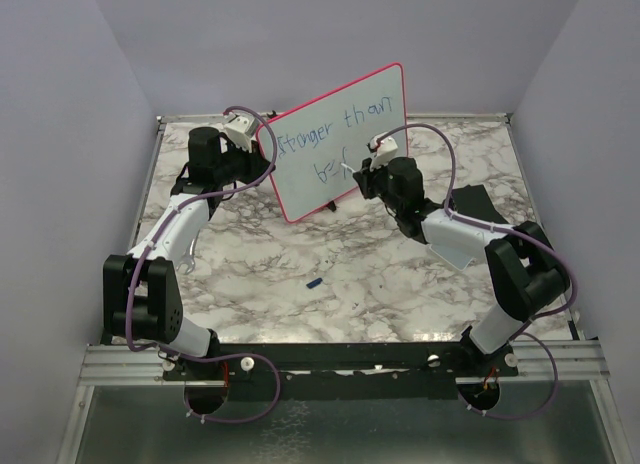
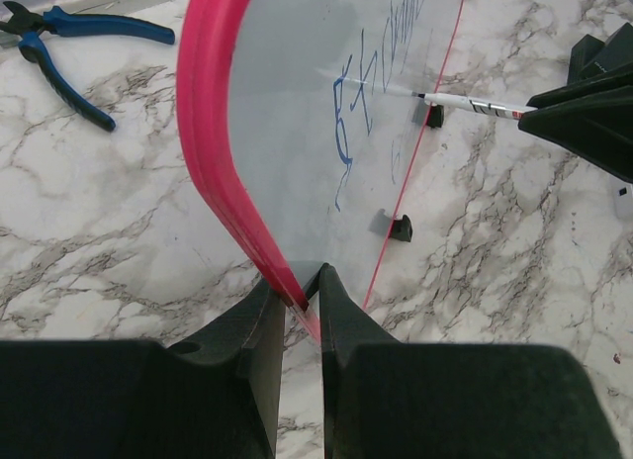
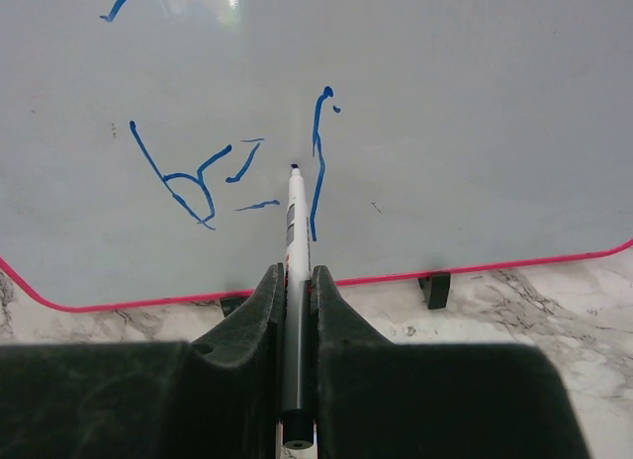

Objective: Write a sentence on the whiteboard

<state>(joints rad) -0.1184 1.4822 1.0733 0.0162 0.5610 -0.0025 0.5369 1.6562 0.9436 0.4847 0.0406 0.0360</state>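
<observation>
Pale lavender walls (image 1: 60,134) are closing in a grey-veined marble table (image 1: 300,254), where blue-handled pliers (image 2: 99,26) are lying flat on the stone and a small blue cap (image 1: 314,282) is lying loose near the middle. The whiteboard (image 1: 300,189) is standing tilted toward the far side. The left gripper (image 2: 309,281) is pinching its pink frame at one rounded corner and steadying it. The right gripper (image 3: 294,281) is clamping a marker (image 3: 293,222) lengthwise, its tip sitting at the board among the second row's strokes; actual contact is hard to confirm. The sentence (image 1: 340,127) is reading "Stronger than" above, with only a few letters below, so the writing seems to be partway through the second row. The next stroke is likely calling for light, even pressure, with the left grip holding firm against the push.
</observation>
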